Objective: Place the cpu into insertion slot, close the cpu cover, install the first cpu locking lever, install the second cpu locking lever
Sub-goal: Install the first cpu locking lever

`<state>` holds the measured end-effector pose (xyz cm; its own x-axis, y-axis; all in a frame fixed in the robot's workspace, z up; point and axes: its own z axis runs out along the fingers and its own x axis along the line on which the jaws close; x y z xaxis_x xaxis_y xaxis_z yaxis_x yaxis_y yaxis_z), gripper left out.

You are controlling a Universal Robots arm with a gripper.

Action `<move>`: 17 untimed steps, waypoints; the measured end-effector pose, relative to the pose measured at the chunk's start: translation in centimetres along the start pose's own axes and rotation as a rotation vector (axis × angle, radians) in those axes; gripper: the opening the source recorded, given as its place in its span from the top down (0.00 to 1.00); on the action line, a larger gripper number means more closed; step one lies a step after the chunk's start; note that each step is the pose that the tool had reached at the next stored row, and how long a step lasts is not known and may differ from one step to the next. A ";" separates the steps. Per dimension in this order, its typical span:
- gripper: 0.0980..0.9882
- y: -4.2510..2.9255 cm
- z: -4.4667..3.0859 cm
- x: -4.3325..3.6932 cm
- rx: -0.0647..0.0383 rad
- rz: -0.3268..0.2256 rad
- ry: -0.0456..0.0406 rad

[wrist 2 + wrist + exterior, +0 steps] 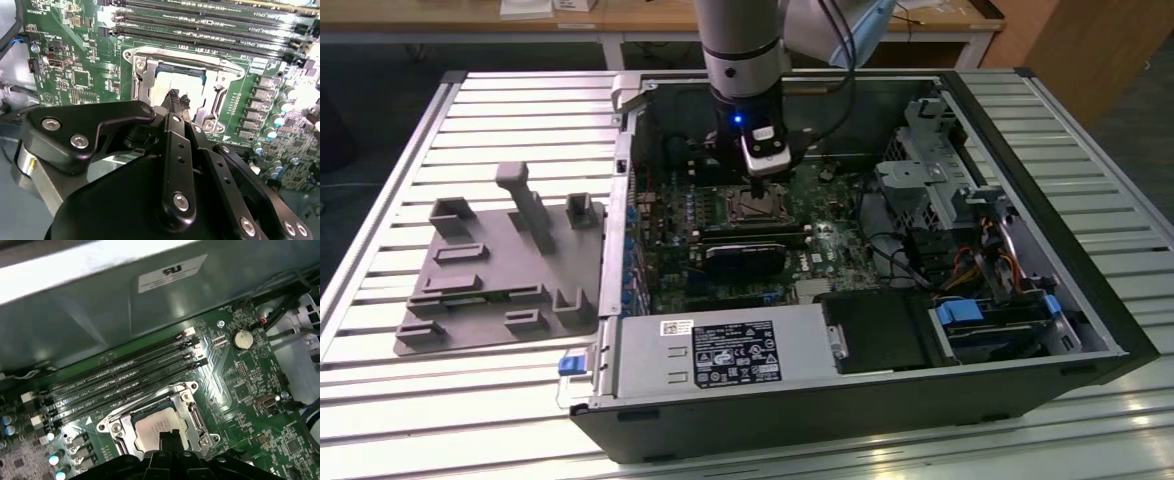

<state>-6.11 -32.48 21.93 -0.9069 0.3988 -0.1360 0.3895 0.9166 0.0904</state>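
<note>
Inside the open computer case, the insertion slot sits mid-motherboard. The cpu lies in it, its silver-grey top showing in both wrist views. The silvery cpu cover lies flat around the chip, which shows through its square opening. A thin metal locking lever runs along the socket's side nearest the memory slots; another lever runs along an adjacent side. My gripper hangs straight over the chip, its black fingertips pressed together just above or on the metal top, holding nothing.
Long black memory slots run beside the socket. A black card stands just in front of it. Drive cages and cables fill the case on the exterior view's right. A grey fixture tray lies on the slatted table at the left.
</note>
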 end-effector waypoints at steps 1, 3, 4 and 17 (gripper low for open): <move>1.00 0.00 0.00 0.00 0.000 -0.010 0.0008; 1.00 0.01 0.01 0.00 0.000 -0.032 0.0026; 1.00 0.01 0.02 0.00 0.003 -0.043 0.0033; 1.00 0.10 -0.98 -0.13 0.017 -0.088 0.0065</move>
<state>-6.11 -32.48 22.92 -0.9386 0.3169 -0.1363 0.3112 0.9483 0.0618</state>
